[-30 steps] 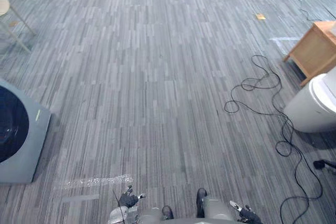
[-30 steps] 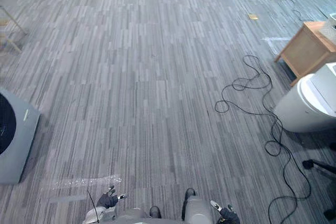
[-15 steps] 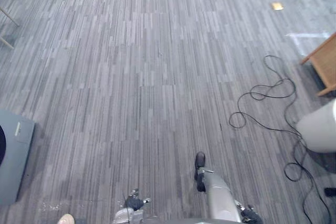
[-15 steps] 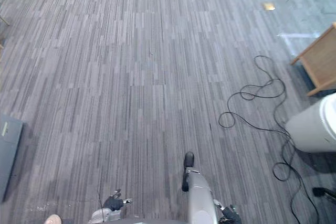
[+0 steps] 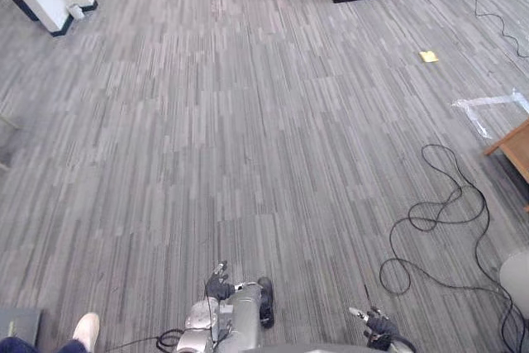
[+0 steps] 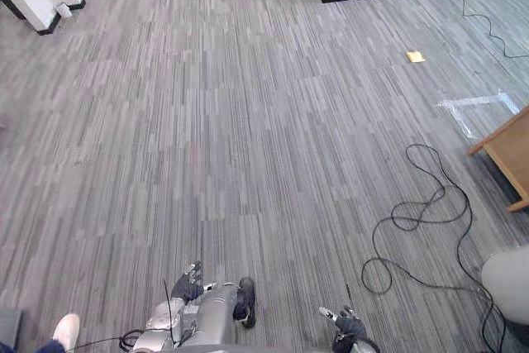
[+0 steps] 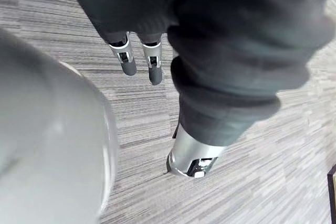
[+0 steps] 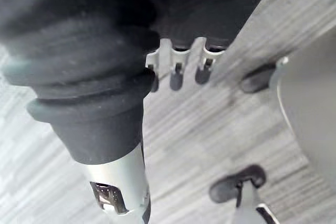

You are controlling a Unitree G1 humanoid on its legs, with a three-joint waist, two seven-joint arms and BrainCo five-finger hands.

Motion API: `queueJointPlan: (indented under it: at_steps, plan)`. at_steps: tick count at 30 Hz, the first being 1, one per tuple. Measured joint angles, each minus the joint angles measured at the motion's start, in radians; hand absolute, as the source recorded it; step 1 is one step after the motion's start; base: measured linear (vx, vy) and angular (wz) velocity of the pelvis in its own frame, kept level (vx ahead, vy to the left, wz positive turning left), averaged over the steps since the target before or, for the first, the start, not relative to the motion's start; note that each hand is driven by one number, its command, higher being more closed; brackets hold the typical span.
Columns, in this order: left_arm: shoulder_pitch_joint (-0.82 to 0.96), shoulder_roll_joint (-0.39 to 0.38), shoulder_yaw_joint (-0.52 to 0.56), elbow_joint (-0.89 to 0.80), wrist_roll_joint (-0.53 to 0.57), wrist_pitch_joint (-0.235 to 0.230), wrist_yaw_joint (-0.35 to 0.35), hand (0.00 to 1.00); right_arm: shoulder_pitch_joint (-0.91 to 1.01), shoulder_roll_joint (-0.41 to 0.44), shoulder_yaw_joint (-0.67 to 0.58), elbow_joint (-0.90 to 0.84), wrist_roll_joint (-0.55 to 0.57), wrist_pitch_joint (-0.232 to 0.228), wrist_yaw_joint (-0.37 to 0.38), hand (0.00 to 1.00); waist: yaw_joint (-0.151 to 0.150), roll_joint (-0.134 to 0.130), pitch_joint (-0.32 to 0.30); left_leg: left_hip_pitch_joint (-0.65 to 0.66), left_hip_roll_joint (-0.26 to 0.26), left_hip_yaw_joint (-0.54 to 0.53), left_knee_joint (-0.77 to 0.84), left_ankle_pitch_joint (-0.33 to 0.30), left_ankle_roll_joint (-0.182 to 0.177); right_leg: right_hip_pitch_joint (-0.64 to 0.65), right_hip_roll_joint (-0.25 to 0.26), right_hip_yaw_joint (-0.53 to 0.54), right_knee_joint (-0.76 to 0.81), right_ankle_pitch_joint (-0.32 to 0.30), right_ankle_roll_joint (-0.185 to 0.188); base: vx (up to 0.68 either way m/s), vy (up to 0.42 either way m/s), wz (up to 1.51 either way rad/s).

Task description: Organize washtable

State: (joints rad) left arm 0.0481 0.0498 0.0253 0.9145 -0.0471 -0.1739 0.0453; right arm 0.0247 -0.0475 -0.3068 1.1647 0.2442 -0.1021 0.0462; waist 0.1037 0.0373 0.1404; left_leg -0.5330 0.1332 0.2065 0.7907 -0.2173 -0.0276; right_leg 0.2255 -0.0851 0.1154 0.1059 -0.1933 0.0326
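Fingers (image 7: 127, 62) of left hand (image 5: 219, 287) relaxed, empty; right hand (image 5: 376, 326) likewise | step: transit over carpet floor (image 5: 248, 121) (no item carried) | washtable: position cannot be told | next: locate it, then approach

A light wooden table (image 6: 509, 155) is picked up at the right edge of the grey striped floor (image 6: 248, 121), about halfway up that edge. It is seen standing upright, and its near corner and one side are shown. The rest is cut off by the frame, so its top cannot be read. Whether it is the washtable cannot be told. It is kept apart from the white rounded tub (image 6: 508, 283) nearer the near right corner.
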Motion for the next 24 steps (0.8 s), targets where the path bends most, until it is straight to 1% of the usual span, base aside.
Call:
queueJointPlan:
  at_steps: [1, 2, 3, 4, 5, 6, 7, 8, 9, 10, 11, 12, 13, 14, 15, 16, 17, 18, 19, 20, 21, 22, 23, 24]
  plan:
    - [0.015, -0.011, 0.012, 0.002, -0.001, 0.005, 0.007, 0.00, 0.017, -0.004, -0.009, 0.009, -0.017, 0.002, -0.001, 0.00, -0.001, -0.013, -0.034, 0.051, -0.027, -0.017, -0.217, 0.029, 0.035, -0.018, -0.002, 0.031, 0.075, -0.020, 0.056, 0.48, 0.332, -0.45]
    - [0.023, 0.000, 0.016, 0.012, -0.008, 0.004, 0.008, 0.00, 0.017, -0.003, -0.009, 0.010, -0.024, 0.002, -0.002, 0.00, -0.002, -0.035, -0.033, 0.078, -0.045, 0.006, -0.216, 0.021, 0.105, -0.029, -0.013, 0.046, 0.156, -0.036, 0.113, 0.42, 0.230, -0.07]
    - [0.024, 0.015, 0.013, 0.034, -0.012, 0.003, 0.010, 0.00, 0.034, 0.020, -0.009, 0.012, -0.034, 0.001, 0.001, 0.00, -0.018, -0.078, -0.055, 0.135, -0.091, 0.032, -0.257, -0.012, 0.108, -0.112, -0.031, 0.105, 0.370, -0.023, 0.237, 0.70, 0.276, 0.03]
    - [0.024, 0.022, 0.012, 0.045, -0.022, 0.004, 0.010, 0.00, 0.033, 0.036, -0.012, 0.011, -0.039, 0.001, -0.001, 0.00, -0.030, -0.090, -0.054, 0.196, -0.115, 0.042, -0.269, -0.043, 0.122, -0.184, -0.011, 0.167, 0.579, 0.054, 0.251, 0.60, 0.192, 0.13]
    - [0.026, 0.024, 0.012, 0.052, -0.024, 0.006, 0.011, 0.00, 0.033, 0.036, -0.016, 0.008, -0.037, 0.003, 0.001, 0.00, -0.036, -0.091, -0.052, 0.231, -0.126, 0.040, -0.274, -0.062, 0.126, -0.209, -0.003, 0.170, 0.668, 0.087, 0.250, 0.70, 0.217, -0.08]
    - [0.024, 0.028, 0.007, 0.076, -0.031, 0.014, 0.011, 0.00, 0.038, 0.035, -0.024, 0.009, -0.035, 0.002, 0.001, 0.00, -0.040, -0.094, -0.047, 0.326, -0.154, 0.037, -0.309, -0.098, 0.133, -0.269, -0.004, 0.128, 0.847, 0.088, 0.247, 0.45, 0.140, -0.07]
    - [0.029, 0.028, 0.002, 0.090, -0.034, 0.016, 0.010, 0.00, 0.052, 0.039, -0.040, 0.000, -0.021, 0.001, 0.002, 0.00, -0.041, -0.079, -0.042, 0.410, -0.169, 0.036, -0.354, -0.111, 0.135, -0.308, -0.004, 0.077, 0.933, 0.081, 0.243, 0.59, 0.164, -0.06]
    - [0.036, 0.028, -0.009, 0.106, -0.052, 0.016, 0.007, 0.00, 0.060, 0.039, -0.041, -0.022, -0.007, -0.003, 0.002, 0.00, -0.049, -0.073, -0.042, 0.490, -0.177, 0.028, -0.410, -0.114, 0.137, -0.351, -0.005, 0.008, 0.984, 0.057, 0.222, 0.48, 0.116, 0.13]
    - [0.041, 0.028, -0.022, 0.120, -0.066, 0.018, 0.002, 0.00, 0.063, 0.038, -0.041, -0.040, 0.004, -0.004, 0.004, 0.00, -0.064, -0.072, -0.043, 0.559, -0.180, 0.008, -0.465, -0.112, 0.136, -0.393, -0.004, -0.062, 0.999, 0.019, 0.179, 0.60, 0.117, 0.39]
    - [0.039, 0.029, -0.031, 0.152, -0.071, 0.021, -0.001, 0.00, 0.063, 0.036, -0.052, -0.052, 0.020, -0.007, 0.008, 0.00, -0.079, -0.054, -0.043, 0.648, -0.178, -0.016, -0.531, -0.108, 0.135, -0.449, 0.001, -0.136, 0.966, -0.048, 0.083, 0.60, 0.069, 0.59]
    - [0.036, 0.027, -0.030, 0.161, -0.080, 0.029, -0.002, 0.00, 0.061, 0.037, -0.075, -0.052, 0.044, -0.008, 0.018, 0.00, -0.093, -0.048, -0.041, 0.704, -0.171, -0.042, -0.569, -0.108, 0.136, -0.495, 0.016, -0.167, 0.903, -0.081, 0.043, 0.74, 0.030, 0.84]
    - [0.026, 0.018, -0.030, 0.185, -0.081, 0.038, -0.006, 0.00, 0.061, 0.034, -0.101, -0.054, 0.078, -0.011, 0.020, 0.00, -0.101, -0.032, -0.036, 0.764, -0.152, -0.078, -0.615, -0.108, 0.136, -0.554, 0.040, -0.188, 0.775, -0.104, 0.021, 0.75, -0.030, 0.98]
    - [0.024, 0.012, -0.031, 0.196, -0.080, 0.040, -0.016, 0.00, 0.063, 0.027, -0.116, -0.053, 0.090, -0.012, 0.018, 0.00, -0.115, -0.024, -0.037, 0.794, -0.137, -0.104, -0.638, -0.108, 0.136, -0.596, 0.039, -0.199, 0.637, -0.091, 0.024, 0.75, -0.077, 1.29]
    - [0.022, 0.010, -0.030, 0.197, -0.078, 0.041, -0.028, 0.00, 0.065, 0.028, -0.120, -0.050, 0.104, -0.010, 0.017, 0.00, -0.123, -0.022, -0.034, 0.831, -0.127, -0.140, -0.670, -0.108, 0.136, -0.636, 0.019, -0.199, 0.389, 0.000, 0.044, 0.63, -0.088, 1.15]
    - [0.023, 0.011, -0.026, 0.197, -0.078, 0.041, -0.029, 0.00, 0.070, 0.027, -0.120, -0.049, 0.109, -0.009, 0.016, 0.00, -0.130, -0.027, -0.034, 0.850, -0.128, -0.154, -0.692, -0.108, 0.136, -0.650, 0.001, -0.204, 0.264, 0.051, 0.062, 0.69, -0.141, 1.20]
    - [0.030, 0.014, -0.002, 0.198, -0.080, 0.040, -0.028, 0.00, 0.077, 0.028, -0.124, -0.038, 0.110, -0.005, 0.016, 0.00, -0.138, -0.044, -0.035, 0.895, -0.140, -0.186, -0.726, -0.111, 0.131, -0.692, -0.045, -0.204, 0.147, 0.105, 0.089, 0.77, -0.200, 1.04]
    - [0.041, 0.006, 0.025, 0.209, -0.082, 0.041, -0.024, 0.00, 0.082, 0.022, -0.132, -0.014, 0.117, 0.002, 0.014, 0.00, -0.145, -0.039, -0.037, 0.921, -0.135, -0.223, -0.685, -0.121, 0.112, -0.711, -0.040, -0.175, 0.194, 0.197, 0.058, 0.80, -0.223, 0.91]
    - [0.043, -0.005, 0.035, 0.215, -0.080, 0.043, -0.023, 0.00, 0.088, 0.015, -0.146, -0.005, 0.123, 0.005, 0.014, 0.00, -0.146, -0.029, -0.050, 0.908, -0.112, -0.233, -0.627, -0.123, 0.108, -0.701, -0.017, -0.164, 0.209, 0.249, 0.024, 0.85, -0.260, 0.59]
    - [0.046, -0.034, 0.082, 0.221, -0.079, 0.045, -0.024, 0.00, 0.098, 0.006, -0.171, -0.006, 0.145, 0.004, 0.014, 0.00, -0.145, 0.019, -0.060, 0.847, -0.067, -0.232, -0.451, -0.094, 0.060, -0.668, 0.017, -0.176, 0.213, 0.311, 0.002, 0.70, -0.211, 0.18]
    - [0.044, -0.053, 0.125, 0.222, -0.080, 0.045, -0.023, 0.00, 0.094, -0.004, -0.190, -0.007, 0.161, 0.003, 0.016, 0.00, -0.142, 0.047, -0.052, 0.813, -0.039, -0.225, -0.352, -0.052, 0.012, -0.644, 0.039, -0.194, 0.220, 0.289, 0.013, 0.86, -0.266, -0.06]
    - [0.046, -0.084, 0.208, 0.218, -0.097, 0.046, -0.024, 0.00, 0.090, -0.014, -0.192, -0.013, 0.182, 0.003, 0.017, 0.00, -0.138, 0.076, -0.045, 0.724, -0.008, -0.204, -0.146, 0.133, -0.029, -0.592, 0.071, -0.193, 0.217, 0.244, -0.012, 0.86, -0.211, -0.48]
    - [0.049, -0.094, 0.240, 0.214, -0.116, 0.047, -0.024, 0.00, 0.088, -0.020, -0.179, -0.014, 0.191, 0.002, 0.015, 0.00, -0.126, 0.080, -0.038, 0.630, 0.043, -0.152, 0.048, 0.323, -0.070, -0.524, 0.099, -0.172, 0.178, 0.212, -0.035, 0.85, -0.193, -0.55]
    - [0.044, -0.093, 0.242, 0.213, -0.125, 0.048, -0.025, 0.00, 0.088, -0.021, -0.179, -0.013, 0.192, 0.001, 0.012, 0.00, -0.122, 0.088, -0.030, 0.583, 0.081, -0.113, 0.159, 0.286, -0.040, -0.472, 0.116, -0.167, 0.148, 0.203, -0.048, 0.83, -0.141, -0.60]
    - [0.042, -0.090, 0.242, 0.190, -0.153, 0.048, -0.028, 0.00, 0.088, -0.021, -0.173, -0.011, 0.192, 0.001, -0.001, 0.00, -0.110, 0.080, -0.012, 0.510, 0.131, -0.060, 0.313, 0.186, 0.016, -0.364, 0.136, -0.150, 0.089, 0.189, -0.068, 0.92, -0.117, -0.48]
